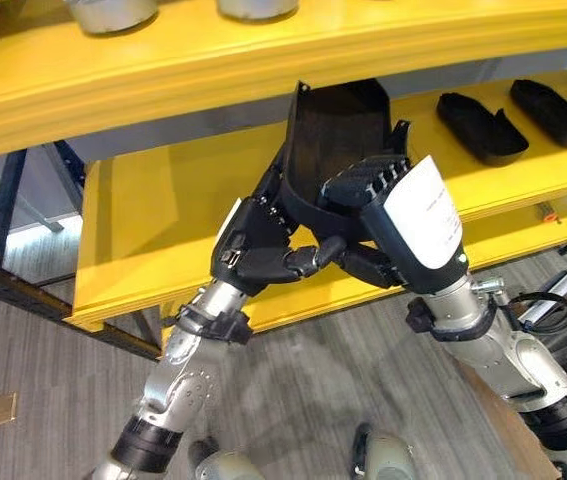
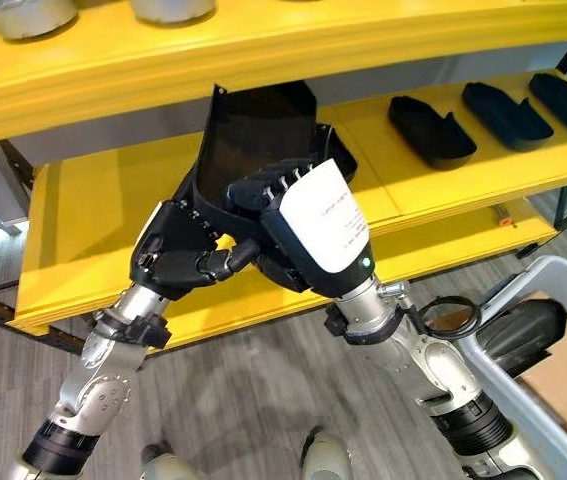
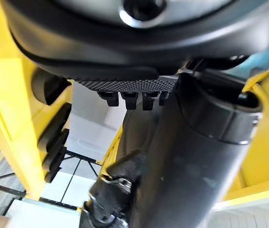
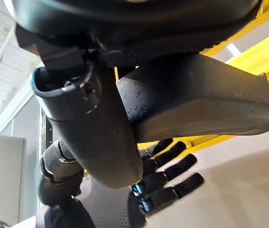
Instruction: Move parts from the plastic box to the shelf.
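Both hands on one black part [image 1: 338, 140], held up at the front edge of the yellow shelf [image 1: 153, 215]. Left hand [image 1: 258, 250] open under the near end, fingers spread; right hand [image 1: 403, 215] gripping the right wall, fingers [image 1: 368, 178] hooked over the rim into the hollow, thumb beneath. Part tilted, far end rising past the fingertips into the gap under the upper board.

Probably a stiff moulded shell: light, rigid, smooth and a bit slippery on the outside, not fragile. Best taken by the rims and walls, as now, with fingers over an edge rather than flat on the curved skin.

Counted: one part in hand; four more parts [image 1: 481, 128] lying on the shelf, beyond the right fingers; two grey cans [image 1: 111, 12] on the top board.
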Controlling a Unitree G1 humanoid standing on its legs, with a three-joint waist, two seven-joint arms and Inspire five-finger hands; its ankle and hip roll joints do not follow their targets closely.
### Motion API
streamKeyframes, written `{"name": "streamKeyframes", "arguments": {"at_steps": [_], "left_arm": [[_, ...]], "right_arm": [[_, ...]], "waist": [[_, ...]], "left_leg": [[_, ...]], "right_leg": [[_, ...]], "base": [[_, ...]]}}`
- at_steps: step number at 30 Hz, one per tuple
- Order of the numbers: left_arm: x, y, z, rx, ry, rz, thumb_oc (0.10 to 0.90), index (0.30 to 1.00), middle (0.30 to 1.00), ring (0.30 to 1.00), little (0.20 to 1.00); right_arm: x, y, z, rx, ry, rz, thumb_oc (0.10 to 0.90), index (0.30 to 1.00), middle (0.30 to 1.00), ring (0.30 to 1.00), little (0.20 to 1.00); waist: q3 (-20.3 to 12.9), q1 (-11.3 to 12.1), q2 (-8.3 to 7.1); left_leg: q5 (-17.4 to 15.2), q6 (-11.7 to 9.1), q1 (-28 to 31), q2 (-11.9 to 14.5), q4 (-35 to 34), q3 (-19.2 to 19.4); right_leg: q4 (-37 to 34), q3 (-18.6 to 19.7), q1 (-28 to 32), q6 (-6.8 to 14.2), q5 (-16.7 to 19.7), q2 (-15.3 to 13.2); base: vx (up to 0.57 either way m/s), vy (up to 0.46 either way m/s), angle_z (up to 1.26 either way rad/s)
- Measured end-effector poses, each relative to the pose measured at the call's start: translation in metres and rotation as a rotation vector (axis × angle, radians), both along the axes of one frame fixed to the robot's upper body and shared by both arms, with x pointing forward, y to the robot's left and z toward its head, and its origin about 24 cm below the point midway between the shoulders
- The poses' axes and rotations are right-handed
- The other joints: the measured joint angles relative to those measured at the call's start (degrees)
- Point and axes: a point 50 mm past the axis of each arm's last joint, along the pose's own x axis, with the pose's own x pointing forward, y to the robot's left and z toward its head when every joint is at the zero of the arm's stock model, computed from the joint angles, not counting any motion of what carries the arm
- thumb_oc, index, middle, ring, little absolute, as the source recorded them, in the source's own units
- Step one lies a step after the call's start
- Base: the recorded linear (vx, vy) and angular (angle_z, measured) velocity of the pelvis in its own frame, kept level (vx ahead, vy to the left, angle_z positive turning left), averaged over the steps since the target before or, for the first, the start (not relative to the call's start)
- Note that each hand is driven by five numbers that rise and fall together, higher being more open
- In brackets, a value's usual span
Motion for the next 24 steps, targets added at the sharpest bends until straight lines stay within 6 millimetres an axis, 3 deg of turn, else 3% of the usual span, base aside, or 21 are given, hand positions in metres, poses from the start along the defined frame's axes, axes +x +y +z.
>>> {"name": "streamKeyframes", "arguments": {"at_steps": [1, 2, 3, 5, 7, 8, 11, 13, 14, 15, 16, 19, 24], "left_arm": [[0.002, 0.001, 0.000, 0.007, 0.002, 0.004, 0.900, 1.000, 1.000, 1.000, 1.000], [0.001, 0.005, -0.005, 0.026, 0.022, 0.017, 0.900, 1.000, 1.000, 1.000, 1.000], [0.003, 0.006, -0.011, 0.039, 0.047, 0.024, 0.900, 1.000, 1.000, 1.000, 1.000], [0.003, 0.010, -0.018, 0.061, 0.077, 0.035, 0.900, 1.000, 1.000, 1.000, 1.000], [0.002, 0.015, -0.024, 0.076, 0.098, 0.039, 0.900, 1.000, 1.000, 1.000, 1.000], [0.001, 0.015, -0.025, 0.068, 0.104, 0.035, 0.900, 1.000, 1.000, 1.000, 1.000], [-0.002, 0.015, -0.029, 0.036, 0.126, -0.006, 0.900, 1.000, 1.000, 1.000, 1.000], [-0.002, 0.015, -0.031, 0.040, 0.135, -0.010, 0.900, 1.000, 1.000, 1.000, 1.000], [-0.003, 0.016, -0.033, 0.037, 0.139, -0.007, 0.900, 1.000, 1.000, 1.000, 1.000], [-0.005, 0.018, -0.036, 0.040, 0.144, -0.010, 0.900, 1.000, 1.000, 1.000, 1.000], [-0.009, 0.019, -0.040, 0.043, 0.159, -0.010, 0.900, 1.000, 1.000, 1.000, 1.000], [-0.015, 0.010, -0.044, -0.005, 0.173, -0.017, 0.900, 1.000, 1.000, 1.000, 1.000], [-0.019, 0.015, -0.047, -0.026, 0.175, -0.011, 0.900, 1.000, 1.000, 1.000, 1.000]], "right_arm": [[0.000, 0.003, -0.006, 0.031, 0.027, 0.004, 0.400, 0.300, 0.300, 0.300, 0.300], [0.003, 0.006, -0.012, 0.059, 0.072, 0.002, 0.400, 0.300, 0.300, 0.300, 0.300], [0.006, 0.006, -0.017, 0.046, 0.098, -0.007, 0.400, 0.300, 0.300, 0.300, 0.300], [0.010, 0.009, -0.024, 0.025, 0.134, -0.008, 0.400, 0.300, 0.300, 0.300, 0.300], [0.010, 0.012, -0.029, 0.017, 0.149, -0.008, 0.400, 0.300, 0.300, 0.300, 0.300], [0.009, 0.012, -0.029, 0.011, 0.145, -0.010, 0.400, 0.300, 0.300, 0.300, 0.300], [0.004, 0.012, -0.034, 0.002, 0.142, -0.019, 0.400, 0.300, 0.300, 0.300, 0.300], [0.003, 0.012, -0.036, -0.009, 0.139, -0.024, 0.400, 0.300, 0.300, 0.300, 0.300], [0.002, 0.013, -0.036, -0.016, 0.143, -0.019, 0.400, 0.300, 0.300, 0.300, 0.300], [0.001, 0.013, -0.039, -0.021, 0.156, -0.012, 0.400, 0.300, 0.300, 0.300, 0.300], [-0.002, 0.012, -0.040, -0.037, 0.161, -0.007, 0.400, 0.300, 0.300, 0.300, 0.300], [-0.004, 0.004, -0.038, -0.081, 0.143, -0.009, 0.400, 0.300, 0.300, 0.300, 0.300], [-0.006, 0.003, -0.036, -0.122, 0.144, -0.005, 0.400, 0.300, 0.300, 0.300, 0.300]], "waist": [[0.0, -0.4, -1.74], [-0.3, 0.0, -3.78], [-0.4, 1.3, -4.16], [-0.4, 2.8, -4.36], [-0.4, 4.2, -4.23], [-0.4, 4.2, -4.15], [-0.5, 3.2, -3.88], [-0.5, 3.0, -3.89], [-0.3, 3.1, -3.64], [-0.1, 3.3, -3.13], [-0.2, 3.2, -3.27], [-0.2, 2.6, -2.26], [-0.3, 2.2, -1.82]], "left_leg": [[-2.0, -6.8, 0.0, -2.7, 0.8, 0.5], [-2.9, -5.2, -0.8, -5.9, 1.6, 0.5], [-4.2, -3.6, -1.8, -7.2, 3.1, 0.4], [-5.7, -2.3, -2.7, -9.0, 4.8, -0.2], [-8.3, -1.9, -4.7, -10.3, 8.4, -1.8], [-8.6, -1.5, -5.6, -10.5, 9.4, -2.4], [-8.9, -0.1, -8.0, -12.2, 10.3, -4.2], [-8.6, 0.3, -8.7, -12.0, 10.0, -4.6], [-7.5, 1.1, -8.3, -11.2, 8.7, -4.5], [-5.9, 1.1, -7.2, -9.6, 6.1, -4.8], [-3.5, 1.4, -5.7, -9.3, 2.1, -4.8], [0.0, 1.3, -3.3, -9.2, -3.7, -4.9], [0.9, 0.4, -1.6, -9.4, -5.4, -4.8]], "right_leg": [[0.2, 1.3, -0.2, 2.8, 1.4, -3.3], [-2.4, 1.5, 0.1, 1.7, 3.7, -6.0], [-6.2, 1.1, 1.8, 1.7, 6.5, -7.0], [-10.9, 0.9, 4.5, 2.1, 9.2, -8.3], [-16.4, -0.3, 8.1, 4.6, 11.5, -9.7], [-17.9, -0.5, 8.7, 4.2, 11.9, -9.9], [-22.6, -1.2, 11.4, 1.1, 14.0, -9.2], [-21.6, 0.3, 10.3, 0.8, 14.4, -8.6], [-17.7, 0.2, 8.2, 2.5, 13.0, -7.2], [-12.3, 0.3, 5.8, 4.7, 8.7, -3.9], [-12.5, 1.1, 6.4, 4.6, 6.0, -0.9], [-13.9, 0.4, 6.9, 5.2, 6.7, 1.0], [-18.9, -0.9, 10.4, 5.5, 8.5, 1.7]], "base": [[-0.17, 0.510, 0.17], [-0.09, 0.389, 0.30], [-0.08, 0.348, 0.26], [-0.08, 0.286, 0.27], [-0.07, 0.341, 0.34], [-0.05, 0.319, 0.41], [-0.02, 0.147, 0.34], [-0.02, 0.041, 0.08], [-0.05, 0.012, -0.14], [-0.04, -0.065, -0.14], [-0.03, -0.076, -0.01], [0.02, -0.122, -0.06], [0.02, -0.034, 0.02]]}}
